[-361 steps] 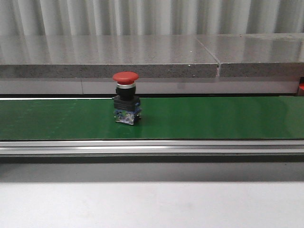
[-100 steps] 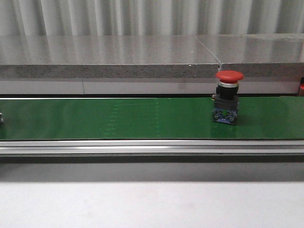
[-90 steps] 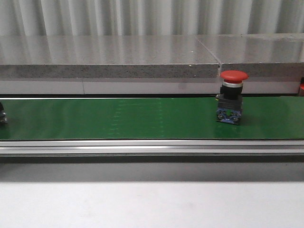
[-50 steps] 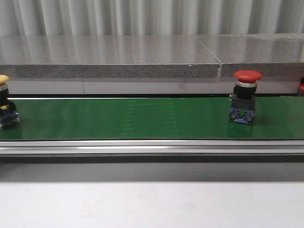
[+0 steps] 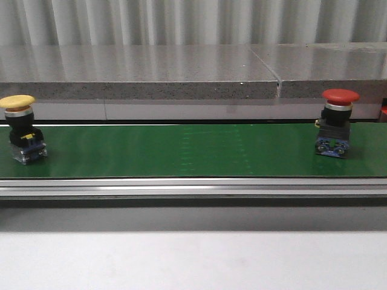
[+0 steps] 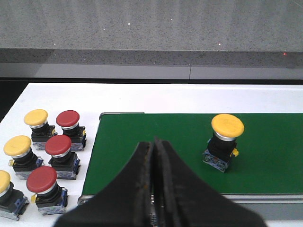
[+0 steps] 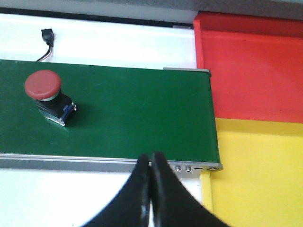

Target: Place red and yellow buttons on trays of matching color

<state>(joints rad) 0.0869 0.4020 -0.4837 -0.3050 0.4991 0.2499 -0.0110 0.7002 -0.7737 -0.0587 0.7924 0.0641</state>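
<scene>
Red button (image 5: 336, 123) stands upright on the green conveyor belt (image 5: 181, 151), toward the robot's right end; yellow button (image 5: 22, 129) upright near the left end.

Handling, judged: rigid plastic, light, top-heavy under a smooth domed cap, so it could tip. Best hold looks to be the squarish black body below the cap (flat sides), not the cap.

Right gripper (image 7: 150, 166): jaws closed together, empty. In the right wrist view the red button sits well apart from them, on the side away from the red tray (image 7: 251, 71) and yellow tray (image 7: 255, 170).

Left gripper (image 6: 154, 153): jaws pressed together, empty; yellow button near, off to one side. Spare buttons (image 6: 45, 161) wait on the bench.
</scene>
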